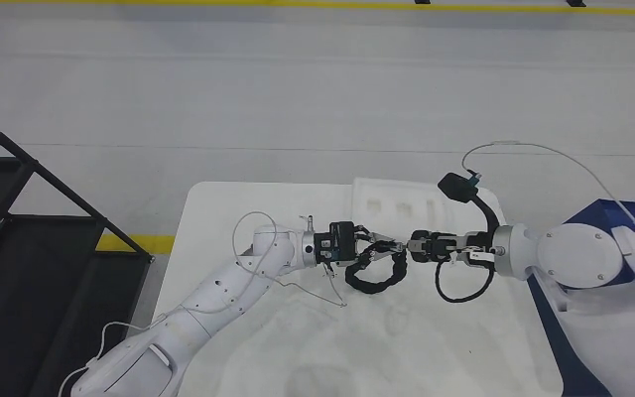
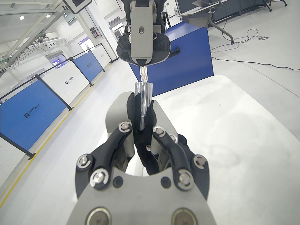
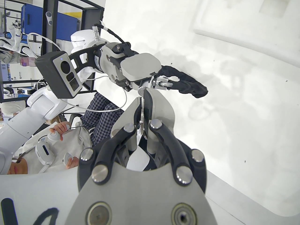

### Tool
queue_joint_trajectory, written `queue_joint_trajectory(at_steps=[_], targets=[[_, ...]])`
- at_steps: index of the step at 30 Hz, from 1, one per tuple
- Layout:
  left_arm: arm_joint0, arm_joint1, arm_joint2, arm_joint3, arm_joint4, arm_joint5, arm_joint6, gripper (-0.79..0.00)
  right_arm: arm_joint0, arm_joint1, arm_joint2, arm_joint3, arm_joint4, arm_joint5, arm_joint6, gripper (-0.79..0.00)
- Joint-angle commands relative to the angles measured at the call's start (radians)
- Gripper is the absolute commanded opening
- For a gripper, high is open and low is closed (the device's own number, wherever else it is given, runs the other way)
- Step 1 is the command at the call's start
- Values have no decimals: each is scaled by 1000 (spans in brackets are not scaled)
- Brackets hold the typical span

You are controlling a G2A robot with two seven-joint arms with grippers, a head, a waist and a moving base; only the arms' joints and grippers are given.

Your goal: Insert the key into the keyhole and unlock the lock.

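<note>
Counter (image 2: 234, 122): lying white beneath both arms.
Left end effector (image 2: 140, 99): clamping stiff chrome lock (image 2: 143, 92), soft cable (image 1: 377, 276) drooping.
Right end effector (image 3: 147, 97): pinching thin, likely slippery key (image 2: 143, 74) by its head.

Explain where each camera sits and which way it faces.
Top view: overhead, facing down at table; left gripper and right gripper show.
Left wrist view: on that wrist, past left gripper holding the lock, toward the key.
Right wrist view: on that wrist, past right gripper holding the key, toward the lock.
Wrist views share lock and key.
</note>
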Motion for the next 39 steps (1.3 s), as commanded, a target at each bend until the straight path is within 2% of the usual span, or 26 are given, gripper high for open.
queue_joint_trajectory(at_steps=[1,24,25,26,27,36,39], targets=[[0,0,-1,-2,2,-2,2,-785,1,1,-2,1,-1,0,-1,-785],[10,-3,-15,-10,8,-17,0,-785,23,8,-43,3,-12,9,-13,-785],[10,-3,-15,-9,8,-18,1,-785,24,9,-44,3,-13,10,-15,-554],[11,-3,-16,-8,7,-20,1,-785,25,9,-46,3,-14,11,-15,-43],[12,-4,-17,-7,6,-22,1,-785,27,9,-48,4,-13,12,-15,0],[17,-7,-23,10,-46,-73,-3,-785,50,10,-53,10,-1,-14,-31,0],[18,-10,-26,26,-86,-107,-13,-785,65,10,-51,13,15,-76,-34,0]])
